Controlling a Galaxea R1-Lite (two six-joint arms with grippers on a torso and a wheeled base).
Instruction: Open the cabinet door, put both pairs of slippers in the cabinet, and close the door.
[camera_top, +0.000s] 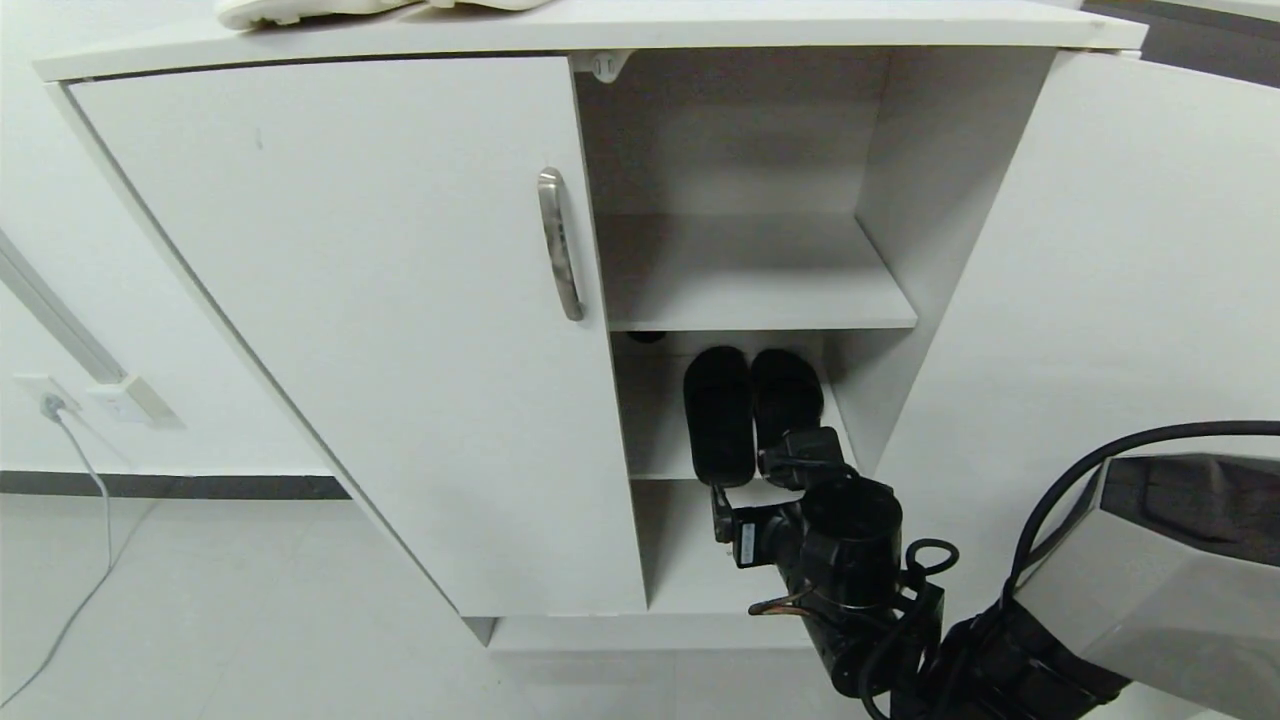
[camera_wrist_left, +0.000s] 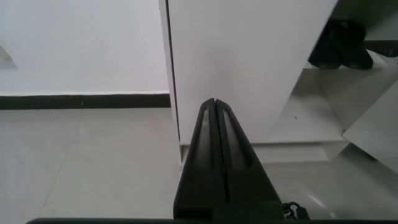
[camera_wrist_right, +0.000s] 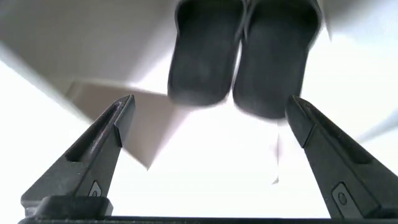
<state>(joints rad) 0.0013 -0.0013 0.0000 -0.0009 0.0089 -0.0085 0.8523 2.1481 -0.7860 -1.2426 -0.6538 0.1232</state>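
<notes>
Black slippers lie side by side on the middle shelf of the cabinet, its right door open. Right gripper gapes wide, empty, just near them; left gripper is pinched together, empty.

white slippers cropped, black slippers blurred

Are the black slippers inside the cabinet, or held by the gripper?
Inside: the black slippers lie side by side on the middle shelf; the right gripper is open, holding nothing.

Black right arm — looped cables, glossy grey shell.
</notes>
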